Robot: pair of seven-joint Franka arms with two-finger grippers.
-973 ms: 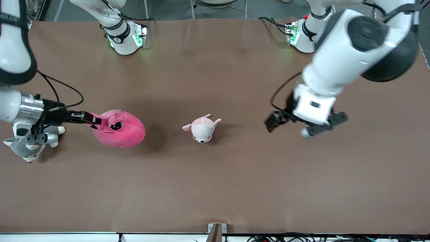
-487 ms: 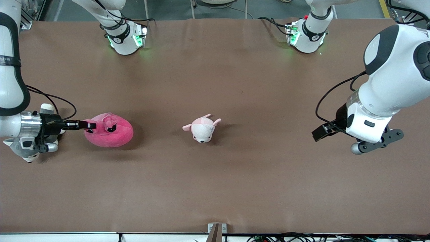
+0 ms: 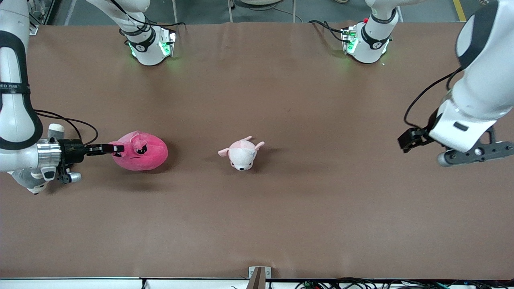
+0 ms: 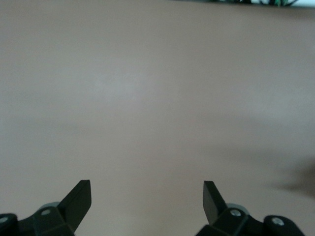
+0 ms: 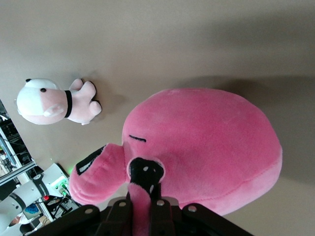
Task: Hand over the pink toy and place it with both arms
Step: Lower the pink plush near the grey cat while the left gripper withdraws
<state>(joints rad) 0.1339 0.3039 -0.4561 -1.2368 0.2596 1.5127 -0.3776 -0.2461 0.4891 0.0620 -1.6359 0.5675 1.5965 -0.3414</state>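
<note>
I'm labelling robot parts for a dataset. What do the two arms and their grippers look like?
Both arms are glossy white jointed tubes with black bands at the joints and loose black cables looping near the wrists. The right arm has a silver metal ring at its wrist. The right gripper and left gripper are black with two fingers; the left one's fingers taper to wedge tips. Both bases glow green.
</note>
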